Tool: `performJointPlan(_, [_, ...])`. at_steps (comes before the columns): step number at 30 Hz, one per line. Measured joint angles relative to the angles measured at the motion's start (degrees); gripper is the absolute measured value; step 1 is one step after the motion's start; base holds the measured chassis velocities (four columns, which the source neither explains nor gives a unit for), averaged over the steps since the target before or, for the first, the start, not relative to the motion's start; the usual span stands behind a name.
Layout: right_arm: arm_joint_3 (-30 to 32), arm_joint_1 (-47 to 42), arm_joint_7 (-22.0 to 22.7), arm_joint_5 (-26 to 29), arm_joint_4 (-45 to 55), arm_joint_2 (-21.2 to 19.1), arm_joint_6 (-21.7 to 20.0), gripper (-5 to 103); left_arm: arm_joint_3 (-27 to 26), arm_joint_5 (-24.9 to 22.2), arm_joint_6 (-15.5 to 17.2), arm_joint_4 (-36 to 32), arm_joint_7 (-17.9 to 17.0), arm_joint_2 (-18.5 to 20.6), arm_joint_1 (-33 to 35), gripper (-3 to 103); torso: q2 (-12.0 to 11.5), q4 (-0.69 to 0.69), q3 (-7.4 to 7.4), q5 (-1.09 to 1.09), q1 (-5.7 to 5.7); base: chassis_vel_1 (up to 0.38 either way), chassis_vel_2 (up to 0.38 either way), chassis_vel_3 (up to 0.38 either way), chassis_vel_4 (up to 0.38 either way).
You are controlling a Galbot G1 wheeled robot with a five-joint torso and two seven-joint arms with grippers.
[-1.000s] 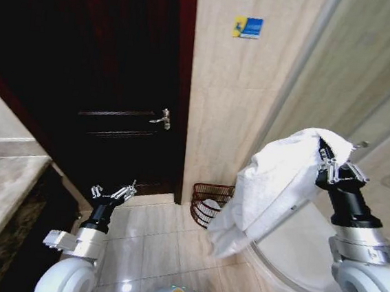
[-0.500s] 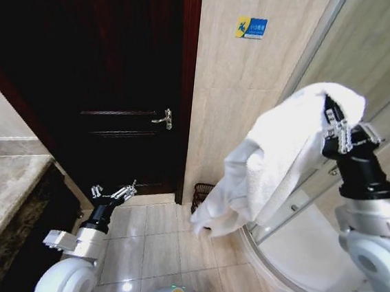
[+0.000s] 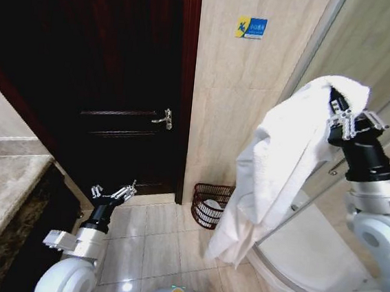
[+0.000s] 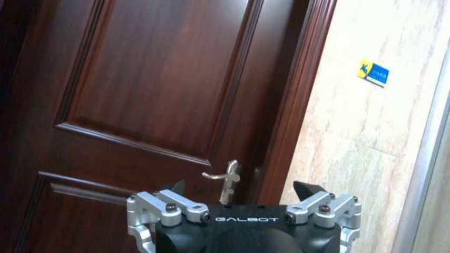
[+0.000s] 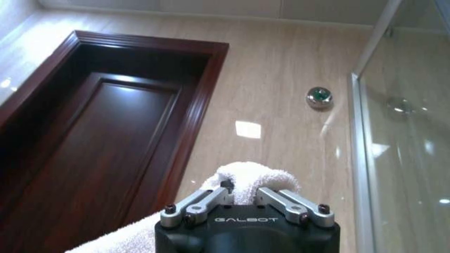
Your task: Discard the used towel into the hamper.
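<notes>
I see right gripper [image 3: 341, 117] raised high, clamped on white terry towel [image 3: 276, 167] draping down; dark reddish-brown wire hamper [image 3: 210, 204] on floor by wall, below towel; left gripper [image 3: 113, 192] low, spread open

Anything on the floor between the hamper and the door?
No. In the head view the tile floor between the hamper and the dark door is bare. The towel hangs from the right hand, beside and above the hamper.
</notes>
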Motion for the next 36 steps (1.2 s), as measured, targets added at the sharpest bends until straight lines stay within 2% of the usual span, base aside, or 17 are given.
performJointPlan(7, [0.0, 1.9, 0.0, 1.2, -2.6, -2.4, 0.0, 4, 0.0, 0.0, 0.0, 0.0, 0.0, 0.0, 0.0, 100, 0.0, 0.00, 0.00, 0.00, 0.00, 0.000, 0.000, 0.000, 0.000])
performJointPlan(15, [-3.9, 9.1, -0.1, 1.8, -7.5, -4.3, 0.0, 4, 0.0, 0.0, 0.0, 0.0, 0.0, 0.0, 0.0, 100, 0.0, 0.00, 0.00, 0.00, 0.00, 0.000, 0.000, 0.000, 0.000])
performJointPlan(23, [-10.4, 18.6, -0.4, 1.8, -12.8, -6.2, 0.0, 4, 0.0, 0.0, 0.0, 0.0, 0.0, 0.0, 0.0, 100, 0.0, 0.00, 0.00, -0.01, 0.00, 0.000, 0.000, 0.000, 0.000])
performJointPlan(30, [-18.2, 26.9, -0.4, 1.7, -17.0, -8.6, -0.1, 4, 0.0, 0.0, 0.0, 0.0, 0.0, 0.0, 0.0, 100, 0.0, 0.00, 0.01, 0.00, 0.00, 0.000, 0.000, 0.000, 0.000])
performJointPlan(33, [-22.6, 33.2, -0.4, 2.0, -19.4, -10.1, -0.3, 4, 0.0, 0.0, 0.0, 0.0, 0.0, 0.0, 0.0, 100, 0.0, 0.01, 0.00, -0.01, 0.00, 0.000, 0.000, 0.000, 0.000])
performJointPlan(36, [-24.4, 36.2, -0.4, 2.1, -20.4, -10.5, -0.4, 4, 0.0, 0.0, 0.0, 0.0, 0.0, 0.0, 0.0, 100, 0.0, 0.00, 0.00, -0.03, 0.00, 0.000, 0.000, 0.000, 0.000])
